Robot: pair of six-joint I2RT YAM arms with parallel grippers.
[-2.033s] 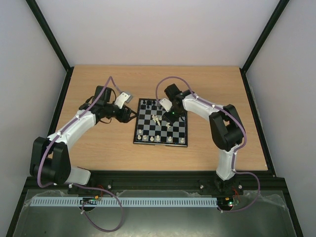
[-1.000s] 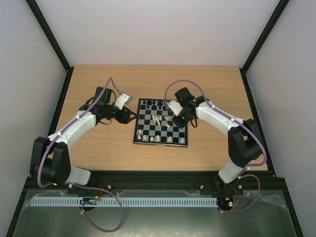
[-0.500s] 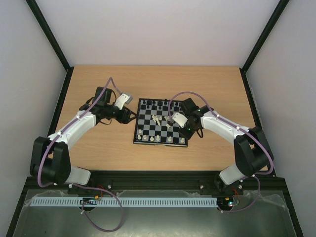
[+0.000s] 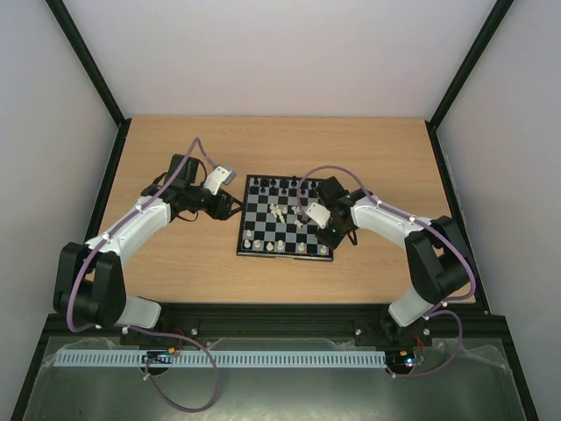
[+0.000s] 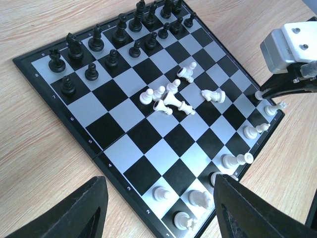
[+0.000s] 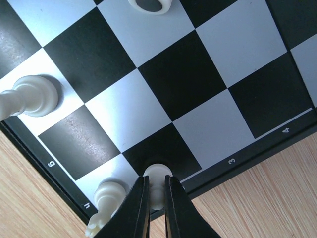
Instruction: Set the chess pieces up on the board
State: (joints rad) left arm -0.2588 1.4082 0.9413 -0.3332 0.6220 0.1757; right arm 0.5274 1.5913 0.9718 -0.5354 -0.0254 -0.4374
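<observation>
Nearly upright, cream piece [image 6: 157,171] pinched in right gripper [image 6: 156,179], base toward board [image 6: 148,104], left gripper [image 5: 158,187] spread.

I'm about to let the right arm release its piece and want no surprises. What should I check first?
1. Grip: right end effector shut on the white piece: ok.
2. Seating: held piece's base down on the board: cannot tell, the fingers hide it.
3. Clearance: neighbouring white piece clear of the end effector: cannot tell, it stands very close.
4. Other arm: left end effector open and holding nothing: ok.
5. Mid-board: fallen white pieces stood up: not ok, several lie toppled.
</observation>
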